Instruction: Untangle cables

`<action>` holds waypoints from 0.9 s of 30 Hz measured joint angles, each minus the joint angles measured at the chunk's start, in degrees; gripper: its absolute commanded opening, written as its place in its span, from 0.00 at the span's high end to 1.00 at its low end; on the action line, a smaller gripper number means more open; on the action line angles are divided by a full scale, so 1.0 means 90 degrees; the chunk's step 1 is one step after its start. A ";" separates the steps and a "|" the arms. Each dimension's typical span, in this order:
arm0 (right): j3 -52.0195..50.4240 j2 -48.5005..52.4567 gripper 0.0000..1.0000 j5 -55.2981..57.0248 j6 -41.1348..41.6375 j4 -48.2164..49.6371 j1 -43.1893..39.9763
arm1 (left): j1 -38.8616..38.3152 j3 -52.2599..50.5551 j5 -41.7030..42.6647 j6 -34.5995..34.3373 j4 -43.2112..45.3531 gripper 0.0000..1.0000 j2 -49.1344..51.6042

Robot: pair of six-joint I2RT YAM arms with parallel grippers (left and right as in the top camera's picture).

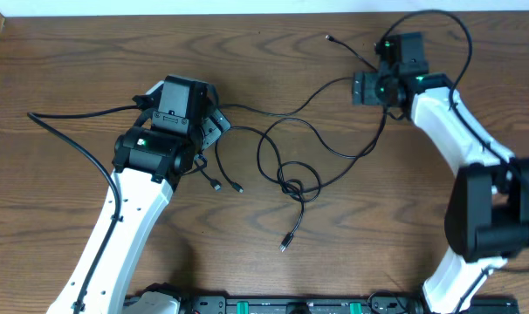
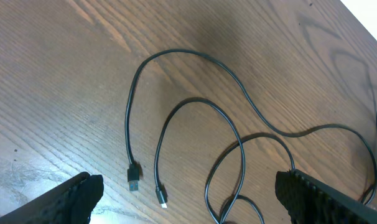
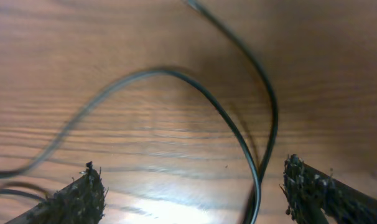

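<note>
Black cables (image 1: pixel 291 185) sprawled centrally, one plug (image 1: pixel 328 37) near far edge of table (image 1: pixel 247 30)

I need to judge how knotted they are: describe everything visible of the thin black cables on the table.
The thin black cables look rubbery and slack, lying flat in wide loops across the brown wooden table. They cross in one small knot mid-table. Four small plug ends show, lying free. Only the table plainly touches them.
</note>
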 measured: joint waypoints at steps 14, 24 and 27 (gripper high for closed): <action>-0.0019 0.1039 0.37 -0.1166 -0.0903 0.0357 -0.0318 | 0.0000 0.0000 0.0002 0.0000 -0.0002 0.06 0.0000; 0.0005 0.1073 0.99 -0.1083 -0.0969 0.0243 -0.0338 | 0.0000 0.0000 0.0002 0.0000 0.0000 0.06 0.0000; 0.0005 0.1081 0.99 -0.1161 -0.0964 0.0119 -0.0350 | 0.0000 0.0000 0.0000 0.0000 -0.0002 0.06 0.0000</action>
